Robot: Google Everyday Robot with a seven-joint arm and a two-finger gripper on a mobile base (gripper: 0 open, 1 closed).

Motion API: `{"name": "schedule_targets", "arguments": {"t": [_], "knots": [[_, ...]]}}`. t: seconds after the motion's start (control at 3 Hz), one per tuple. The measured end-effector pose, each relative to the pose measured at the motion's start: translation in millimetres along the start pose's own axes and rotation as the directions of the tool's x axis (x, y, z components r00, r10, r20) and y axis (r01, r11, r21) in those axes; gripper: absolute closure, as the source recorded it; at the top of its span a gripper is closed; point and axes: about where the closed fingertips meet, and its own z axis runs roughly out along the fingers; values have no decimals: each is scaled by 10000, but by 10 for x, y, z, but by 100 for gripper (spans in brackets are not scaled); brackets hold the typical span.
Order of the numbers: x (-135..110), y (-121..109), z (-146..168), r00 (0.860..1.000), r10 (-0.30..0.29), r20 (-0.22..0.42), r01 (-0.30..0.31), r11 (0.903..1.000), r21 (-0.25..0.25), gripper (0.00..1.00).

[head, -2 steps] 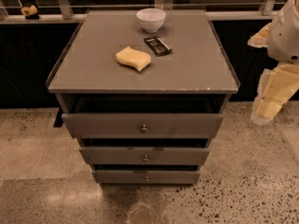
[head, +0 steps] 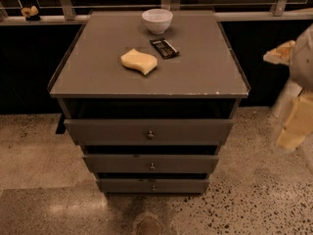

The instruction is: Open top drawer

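Where the arm (head: pixel 302 58) enters at the right edge of the view, it hangs beside the cabinet (head: pixel 146 80), well apart from it, and is partly cut off by the frame. Its outline is hard to make out. The gripper (head: pixel 293 124) sits low on that side, touching nothing; it is wide open. The top drawer (head: pixel 107 130) lies directly under the cabinet top, its front standing forward, with a dark gap above.

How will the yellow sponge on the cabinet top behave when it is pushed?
The sponge looks soft, so it probably squashes; lying flat, it should slide, not roll. The gripper hangs at the right edge, beside the cabinet.
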Motion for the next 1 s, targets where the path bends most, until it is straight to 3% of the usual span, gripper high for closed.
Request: {"name": "schedule_targets", "arguments": {"t": [0.33,1.0], "knots": [[218,483,217,9990,-247,365,248,9997,-11,0],[767,1278,1228,9971,-404,-646,335,9940,-1041,0]]}}
